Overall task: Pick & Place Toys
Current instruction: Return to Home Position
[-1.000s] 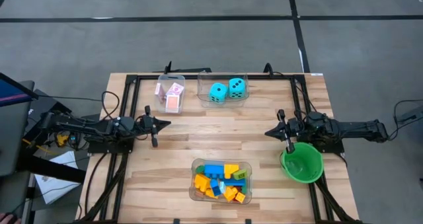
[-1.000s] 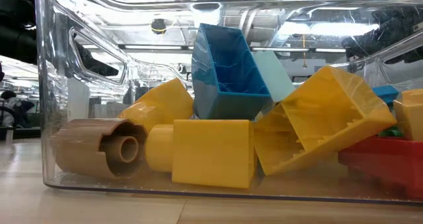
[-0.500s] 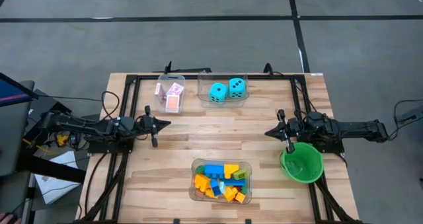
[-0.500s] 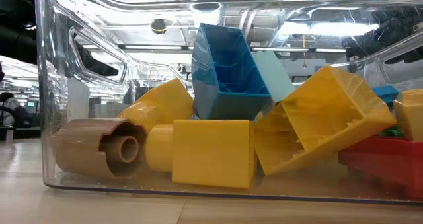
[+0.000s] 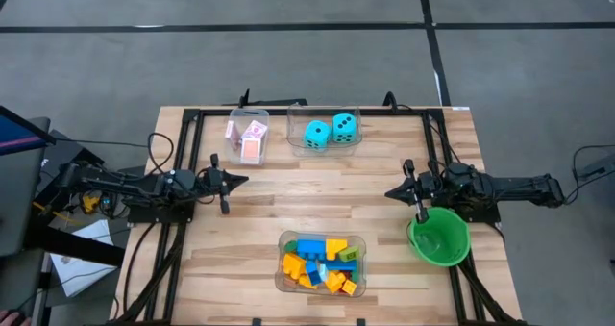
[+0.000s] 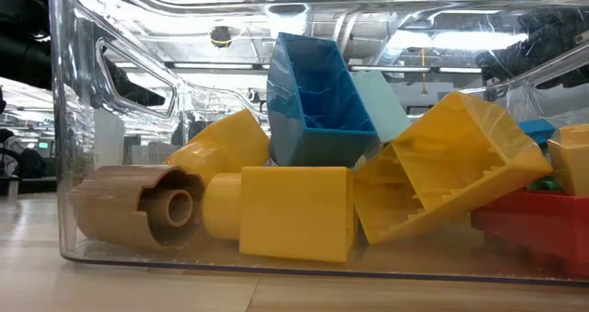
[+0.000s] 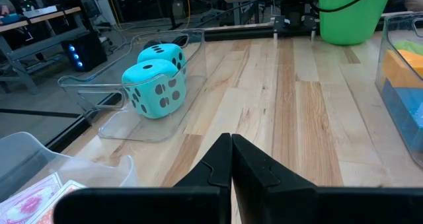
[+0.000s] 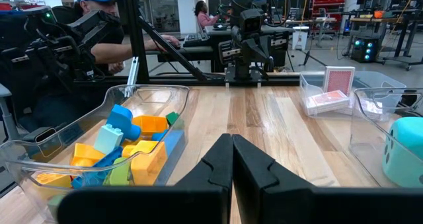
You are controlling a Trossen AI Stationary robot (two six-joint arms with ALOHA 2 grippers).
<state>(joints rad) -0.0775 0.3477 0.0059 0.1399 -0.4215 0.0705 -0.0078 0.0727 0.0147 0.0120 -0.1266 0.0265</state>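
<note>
1. Nearest me, at the table's near edge, stands the near clear tub. The bricks are heaped inside it, yellow, blue, orange, green and red. In the low view a blue brick rides tilted on top of the yellow ones against the tub wall.

2. To the right and a little farther in is the green bowl. I see no toy in it.

3. At mid-table the left gripper lies low on the left, pointing right. Its fingers are pressed flat together with nothing between them.

4. Opposite it, the right gripper lies just beside the bowl's far rim, pointing left. Its fingers are likewise closed tight and hold nothing.

5. At the far edge the cards lie in the far-left tub. Just to its right the two dice sit side by side in the far-middle tub.

6. Comparing with a second ago, nothing has changed: neither arm has shifted and no toy has stirred.

7. I take that to mean both arms are already parked at home. With no toy loose on the boards that I can see, the sorting looks finished or very nearly so.
</note>
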